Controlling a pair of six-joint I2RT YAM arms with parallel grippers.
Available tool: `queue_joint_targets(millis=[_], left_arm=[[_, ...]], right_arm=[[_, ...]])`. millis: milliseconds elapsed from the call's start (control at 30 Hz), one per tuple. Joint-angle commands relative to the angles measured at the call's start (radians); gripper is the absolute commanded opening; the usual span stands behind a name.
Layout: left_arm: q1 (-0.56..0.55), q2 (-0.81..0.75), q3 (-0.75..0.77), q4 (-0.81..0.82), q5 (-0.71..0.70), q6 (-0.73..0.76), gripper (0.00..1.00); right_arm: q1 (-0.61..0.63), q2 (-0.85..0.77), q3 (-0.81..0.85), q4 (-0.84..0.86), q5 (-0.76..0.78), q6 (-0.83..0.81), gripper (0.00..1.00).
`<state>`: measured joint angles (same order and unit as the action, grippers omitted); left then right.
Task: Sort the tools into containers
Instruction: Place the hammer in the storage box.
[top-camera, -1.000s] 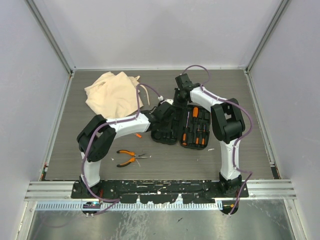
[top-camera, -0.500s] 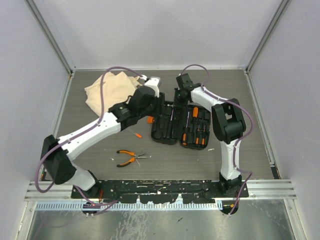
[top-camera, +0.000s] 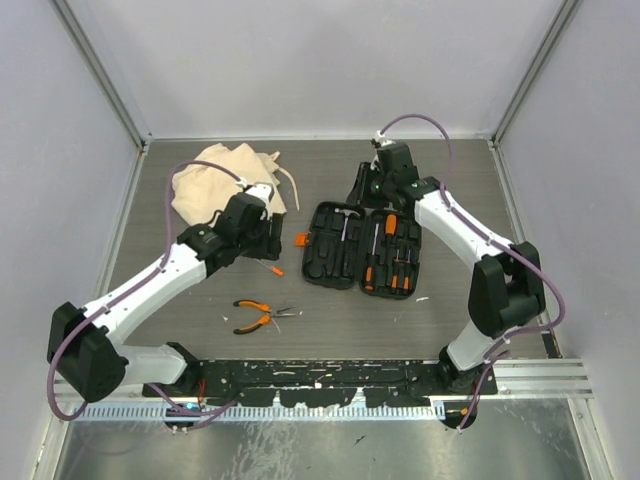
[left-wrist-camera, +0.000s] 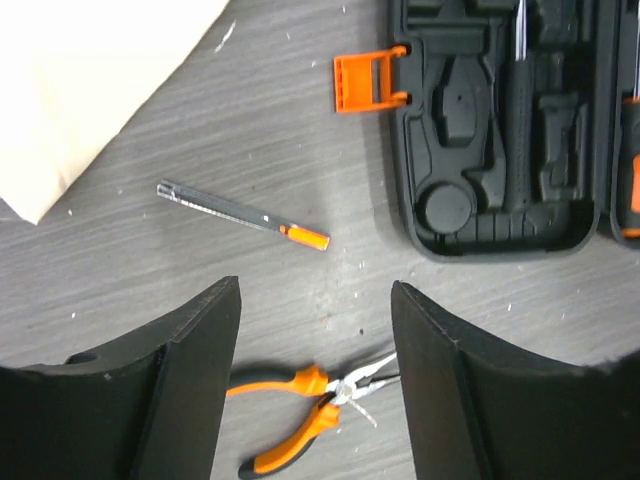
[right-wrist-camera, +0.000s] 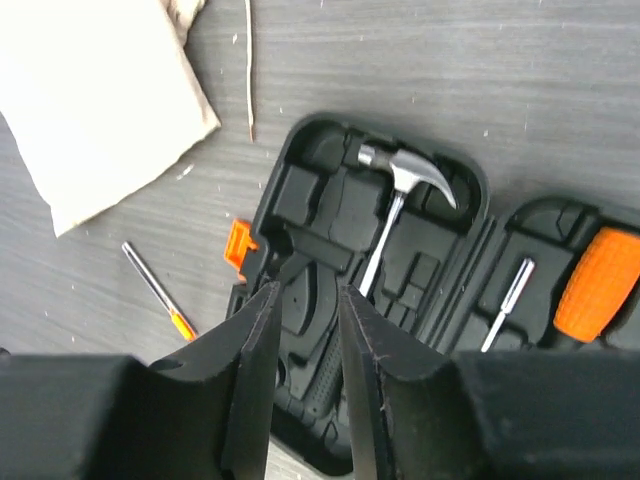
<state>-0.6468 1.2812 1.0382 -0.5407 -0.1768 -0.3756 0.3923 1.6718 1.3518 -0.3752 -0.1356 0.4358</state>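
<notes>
The black tool case (top-camera: 330, 262) lies open mid-table, its orange latch (top-camera: 301, 239) on the left side. A claw hammer (right-wrist-camera: 405, 175) and orange-handled screwdrivers (top-camera: 385, 255) rest in its moulded slots. Orange-and-black pliers (top-camera: 262, 315) lie on the table in front, and a thin screwdriver shaft with an orange tip (left-wrist-camera: 245, 212) lies left of the case. My left gripper (left-wrist-camera: 315, 295) hangs open above bare table between that shaft and the pliers (left-wrist-camera: 300, 405), holding nothing. My right gripper (right-wrist-camera: 307, 295) hovers over the case's left half, slightly open and empty.
The beige cloth bag (top-camera: 225, 180) lies crumpled at the back left, its drawstring (right-wrist-camera: 248, 70) trailing toward the case. Grey walls close in the table on three sides. A metal rail (top-camera: 320, 380) with both arm bases runs along the near edge.
My left arm swung away from the case to the left and its jaws opened wide. My right arm rose, and its jaws parted a little.
</notes>
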Motion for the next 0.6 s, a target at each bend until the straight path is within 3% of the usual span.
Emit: queue_joint_targets(millis=[0, 167, 333, 567], left_arm=[[0.005, -0.057, -0.01, -0.082, 0.061, 0.062, 0.65], [0.005, -0.04, -0.005, -0.158, 0.226, 0.131, 0.72], [0.001, 0.022, -0.018, -0.191, 0.261, 0.194, 0.79], [-0.044, -0.141, -0.2, 0.066, 0.292, 0.36, 0.81]], right_arm=[[0.001, -0.088, -0.14, 0.072, -0.04, -0.015, 0.38], [0.001, -0.209, -0.294, 0.123, -0.013, 0.007, 0.48], [0.001, -0.259, -0.355, 0.126, -0.001, 0.018, 0.5], [0.0, -0.306, -0.404, 0.134, 0.008, 0.026, 0.5]])
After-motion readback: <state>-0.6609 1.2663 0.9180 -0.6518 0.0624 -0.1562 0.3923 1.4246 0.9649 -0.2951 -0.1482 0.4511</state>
